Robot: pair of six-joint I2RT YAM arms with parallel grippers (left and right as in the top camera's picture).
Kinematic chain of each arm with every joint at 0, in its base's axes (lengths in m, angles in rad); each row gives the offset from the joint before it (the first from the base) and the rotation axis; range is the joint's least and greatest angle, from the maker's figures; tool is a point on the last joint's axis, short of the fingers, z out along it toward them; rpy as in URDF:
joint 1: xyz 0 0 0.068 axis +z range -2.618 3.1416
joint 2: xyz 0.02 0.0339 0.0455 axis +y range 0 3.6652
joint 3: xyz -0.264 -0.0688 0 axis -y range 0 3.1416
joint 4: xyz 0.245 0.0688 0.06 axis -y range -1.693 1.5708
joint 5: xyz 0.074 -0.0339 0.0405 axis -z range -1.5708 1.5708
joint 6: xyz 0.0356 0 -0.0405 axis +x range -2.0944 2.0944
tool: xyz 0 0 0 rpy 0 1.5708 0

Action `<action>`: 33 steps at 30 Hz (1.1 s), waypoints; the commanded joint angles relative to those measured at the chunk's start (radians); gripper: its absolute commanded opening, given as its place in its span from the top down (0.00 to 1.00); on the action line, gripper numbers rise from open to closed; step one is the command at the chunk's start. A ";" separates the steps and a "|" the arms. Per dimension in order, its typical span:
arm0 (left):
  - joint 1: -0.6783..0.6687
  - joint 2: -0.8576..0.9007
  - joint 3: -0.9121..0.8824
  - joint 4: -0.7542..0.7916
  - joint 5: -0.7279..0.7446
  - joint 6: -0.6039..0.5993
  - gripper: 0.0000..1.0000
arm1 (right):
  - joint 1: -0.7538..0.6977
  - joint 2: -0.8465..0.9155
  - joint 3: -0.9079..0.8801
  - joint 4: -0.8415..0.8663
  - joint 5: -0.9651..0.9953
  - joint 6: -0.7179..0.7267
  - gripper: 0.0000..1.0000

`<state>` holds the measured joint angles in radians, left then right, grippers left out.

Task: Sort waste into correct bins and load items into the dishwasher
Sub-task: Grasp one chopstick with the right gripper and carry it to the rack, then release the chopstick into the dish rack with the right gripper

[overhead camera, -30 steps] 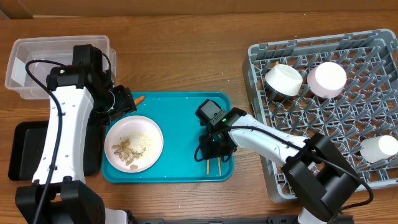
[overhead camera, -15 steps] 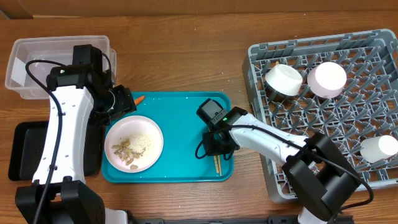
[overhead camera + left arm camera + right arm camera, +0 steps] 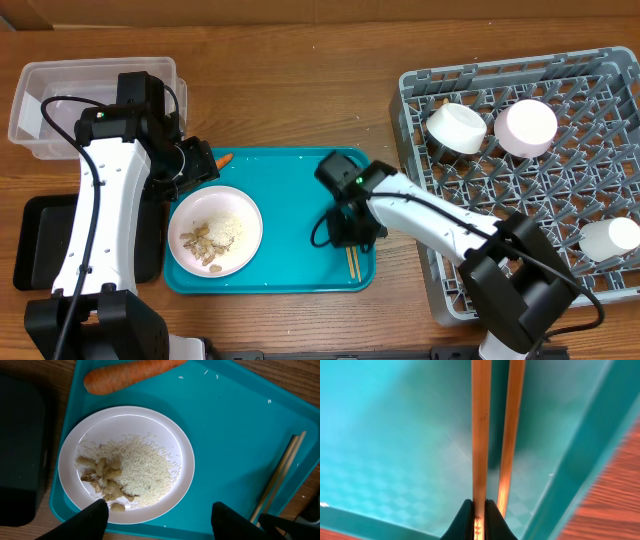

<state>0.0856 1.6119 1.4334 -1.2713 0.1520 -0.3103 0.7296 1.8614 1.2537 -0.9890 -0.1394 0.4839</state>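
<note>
My right gripper is down on the teal tray, shut on one wooden chopstick; the second chopstick lies right beside it. Both chopsticks stick out toward the tray's front edge. My left gripper is open above the white plate of rice and beige scraps. An orange carrot lies at the tray's back left corner. The grey dish rack holds three white bowls. The clear tub and black tray sit far left.
The left arm stretches over the black tray and the teal tray's left edge. The right arm spans from the rack's front left corner to the tray. Bare wood table lies behind the tray.
My right gripper has shifted slightly right and toward the back on the tray, turning over the chopsticks. The left arm has not moved.
</note>
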 commanded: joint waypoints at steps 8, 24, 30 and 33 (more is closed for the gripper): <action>-0.001 -0.015 0.014 0.001 -0.006 0.019 0.32 | -0.110 -0.302 0.151 -0.277 0.393 -0.020 0.96; -0.001 -0.015 0.014 0.001 -0.006 0.019 0.32 | -0.389 -0.313 0.004 -0.351 0.295 -0.291 0.96; -0.001 -0.015 0.014 0.002 -0.006 0.019 0.32 | -0.389 -0.313 -0.037 -0.348 0.267 -0.291 0.96; -0.001 -0.015 0.014 0.001 -0.006 0.019 0.32 | -0.389 -0.313 -0.055 -0.342 0.265 -0.291 0.95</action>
<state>0.0856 1.6119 1.4334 -1.2709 0.1520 -0.3103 0.3447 1.5478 1.2201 -1.3411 0.1432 0.2039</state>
